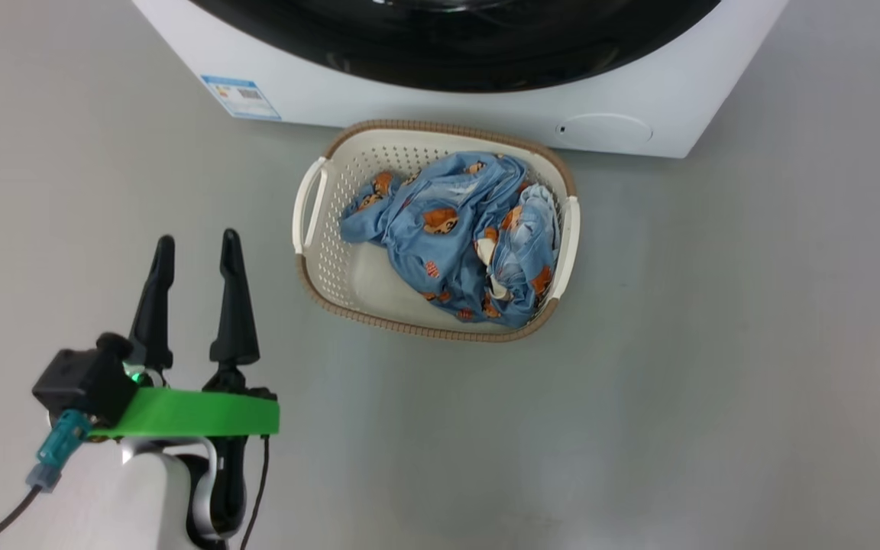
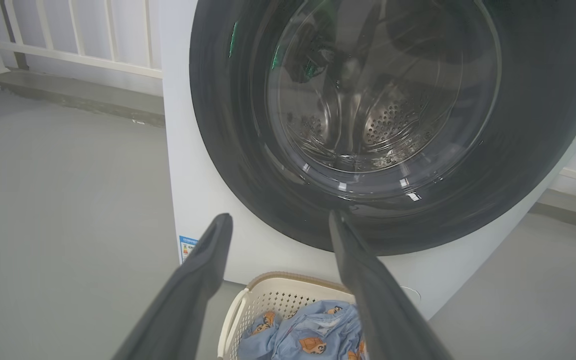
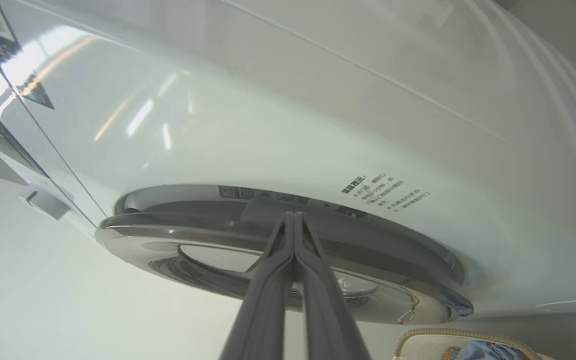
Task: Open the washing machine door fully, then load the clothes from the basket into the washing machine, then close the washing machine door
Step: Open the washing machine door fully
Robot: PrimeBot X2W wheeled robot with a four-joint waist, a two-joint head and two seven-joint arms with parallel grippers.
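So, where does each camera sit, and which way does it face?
Head view: on the head, facing down at the floor; basket of clothes before the washing machine; left fingers lower left.
Left wrist view: low, facing the washing machine door; left fingers spread.
Right wrist view: close against the door's rim, looking along the machine's front; right fingers pressed together.
Shared: all three show the basket.

Head looks down, wrists closer; all share basket (image 1: pixel 329 260)

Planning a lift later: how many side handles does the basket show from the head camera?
2. The left handle is on the basket's left end, the right handle on its right end, beside the clothes.
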